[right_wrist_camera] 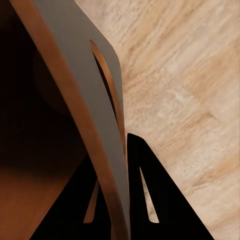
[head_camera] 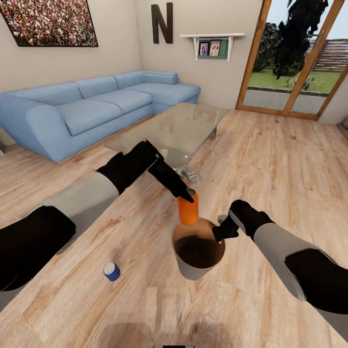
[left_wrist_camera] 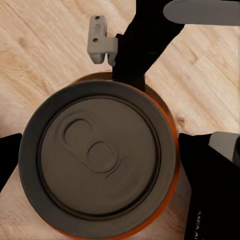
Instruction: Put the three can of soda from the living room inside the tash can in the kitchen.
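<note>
Left gripper (head_camera: 186, 193): fingers closed on the top part of an orange can (head_camera: 188, 211), holding it upright over the far rim of the bin (head_camera: 193, 273). From the left wrist camera the can's grey lid (left_wrist_camera: 100, 156) with its pull tab faces the lens, and a black finger (left_wrist_camera: 207, 185) shows on each side of it.
Right gripper (head_camera: 221, 234): clamped on the bin's rim at the side nearest the right arm. The right wrist camera shows the grey outer wall (right_wrist_camera: 82, 100) with its brown wooden inside passing between the two black fingers (right_wrist_camera: 150, 200), one inside the bin and one outside.
Bin: upright on the wooden floor (head_camera: 270, 159), mouth open, dark brown inside. Whether anything lies in it I cannot tell.
Blue can (head_camera: 111, 271): standing on the floor, well apart from the bin, towards the left arm's side.
Glass table (head_camera: 174, 128): beyond the bin, in front of the blue corner sofa (head_camera: 92, 108).
Room: black letter N (head_camera: 162, 22) and a crowd picture (head_camera: 50, 21) on the walls, a small shelf (head_camera: 212, 43) beside the N, glass doors (head_camera: 295, 63) to a garden.
</note>
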You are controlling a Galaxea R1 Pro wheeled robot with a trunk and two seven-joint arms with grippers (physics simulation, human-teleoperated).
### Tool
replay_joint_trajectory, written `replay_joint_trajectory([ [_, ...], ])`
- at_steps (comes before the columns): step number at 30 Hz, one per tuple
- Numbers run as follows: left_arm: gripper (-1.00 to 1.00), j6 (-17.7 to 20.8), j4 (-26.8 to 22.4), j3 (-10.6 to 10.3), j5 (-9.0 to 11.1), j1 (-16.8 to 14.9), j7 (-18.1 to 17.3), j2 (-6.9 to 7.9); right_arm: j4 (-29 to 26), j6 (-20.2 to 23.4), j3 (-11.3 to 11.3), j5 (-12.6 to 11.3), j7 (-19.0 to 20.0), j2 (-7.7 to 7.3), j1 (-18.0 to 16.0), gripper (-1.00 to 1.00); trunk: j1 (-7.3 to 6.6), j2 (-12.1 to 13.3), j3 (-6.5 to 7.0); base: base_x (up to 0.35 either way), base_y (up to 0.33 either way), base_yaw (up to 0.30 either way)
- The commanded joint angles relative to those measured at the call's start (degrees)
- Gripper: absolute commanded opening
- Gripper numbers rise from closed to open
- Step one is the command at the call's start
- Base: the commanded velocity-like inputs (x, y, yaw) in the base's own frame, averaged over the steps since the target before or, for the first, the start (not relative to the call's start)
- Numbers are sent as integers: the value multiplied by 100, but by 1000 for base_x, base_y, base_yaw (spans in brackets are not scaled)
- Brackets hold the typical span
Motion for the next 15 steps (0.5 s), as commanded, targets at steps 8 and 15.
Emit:
replay_joint_trajectory([
  [8, -100, -34, -6, 0, 36, 50, 23, -86, -10, 22, -38, -134, 34, 199, -3, -100, -1, 0, 1, 0, 0, 0],
  [15, -100, -88, 8, 0, 8, 145, 28, -103, -2, 22, -51, -131, 30, 262, -38, -100, -1, 0, 1, 0, 0, 0],
])
